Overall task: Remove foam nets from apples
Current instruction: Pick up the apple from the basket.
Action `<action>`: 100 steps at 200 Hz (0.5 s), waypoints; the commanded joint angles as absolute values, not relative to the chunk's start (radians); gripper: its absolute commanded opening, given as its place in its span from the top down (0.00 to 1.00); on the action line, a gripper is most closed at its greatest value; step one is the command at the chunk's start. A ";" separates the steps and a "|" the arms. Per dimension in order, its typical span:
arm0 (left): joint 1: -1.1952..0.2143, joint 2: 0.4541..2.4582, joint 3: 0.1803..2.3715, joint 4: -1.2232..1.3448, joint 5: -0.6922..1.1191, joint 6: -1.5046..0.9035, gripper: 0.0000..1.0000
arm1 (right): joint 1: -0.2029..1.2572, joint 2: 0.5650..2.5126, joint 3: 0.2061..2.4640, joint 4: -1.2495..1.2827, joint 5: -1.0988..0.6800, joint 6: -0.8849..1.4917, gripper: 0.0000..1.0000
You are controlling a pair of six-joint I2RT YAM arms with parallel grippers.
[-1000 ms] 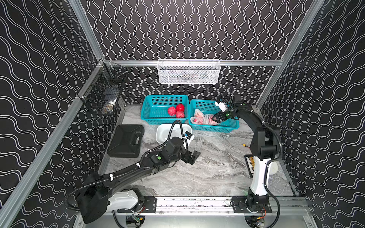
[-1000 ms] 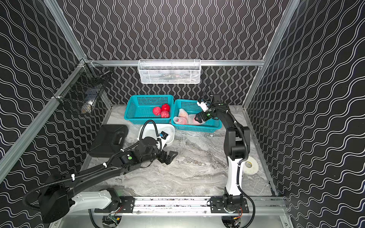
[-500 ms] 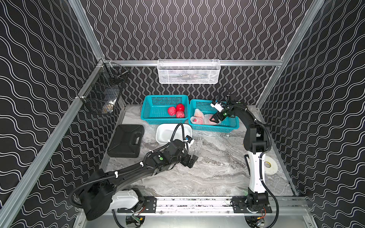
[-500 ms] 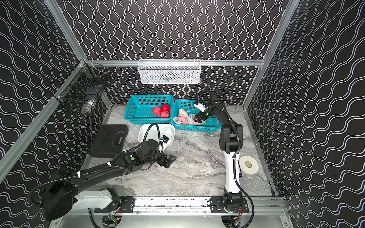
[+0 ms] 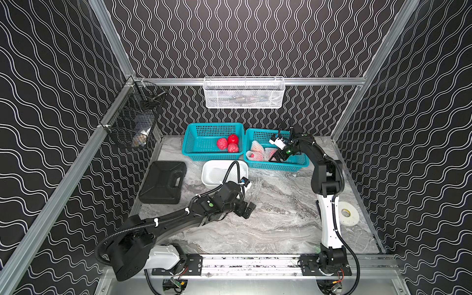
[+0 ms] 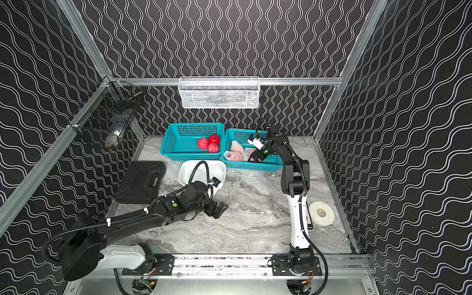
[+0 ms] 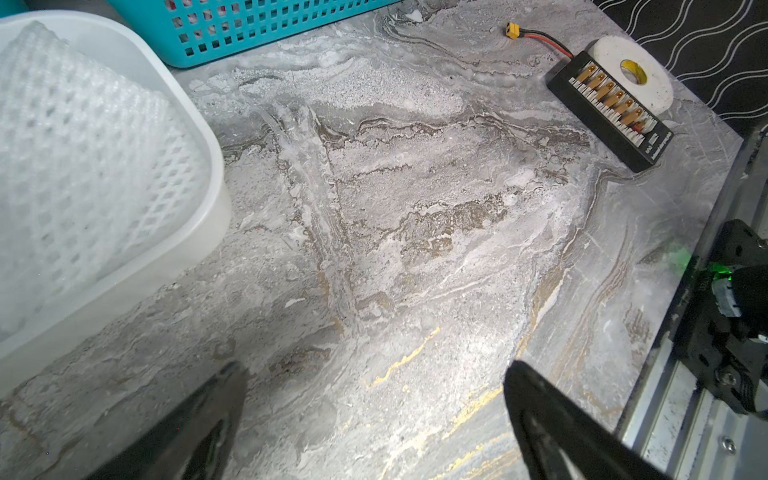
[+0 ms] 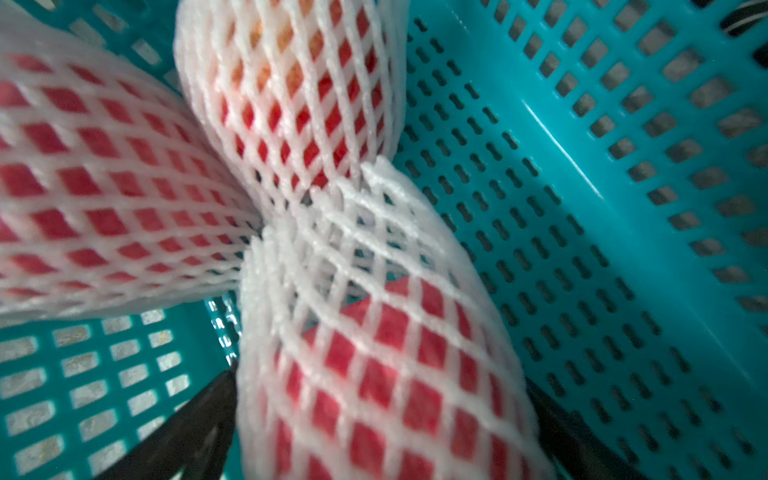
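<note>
Grey marbled tabletop [image 5: 281, 229] fills the cell floor. At its back edge I see my right gripper [image 8: 380, 378] down inside the right-hand basket [image 5: 278, 167], jaws wide astride one netted apple [image 8: 386, 415], fingers [image 8: 187, 428] just beside its foam; two more netted apples [image 8: 83, 187] crowd against it. Three bare apples [image 5: 231, 144] lie in the left-hand basket [image 5: 201, 143] alongside. My left gripper [image 7: 374, 374] hangs wide open and empty over the table's middle, just beside a white tub [image 7: 199, 232] holding a loose foam net [image 7: 83, 166].
</note>
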State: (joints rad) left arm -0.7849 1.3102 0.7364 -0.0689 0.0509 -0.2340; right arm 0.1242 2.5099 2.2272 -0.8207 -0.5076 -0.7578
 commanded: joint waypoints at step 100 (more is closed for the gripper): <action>-0.785 1.323 0.750 -0.075 -0.007 -0.218 0.00 | 0.115 2.459 2.177 -0.767 -0.600 -0.767 0.37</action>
State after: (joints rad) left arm -0.7849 1.3270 0.7429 -0.0715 0.0208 -0.2337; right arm 0.1173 2.4878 2.1941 -0.8059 -0.5529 -0.7673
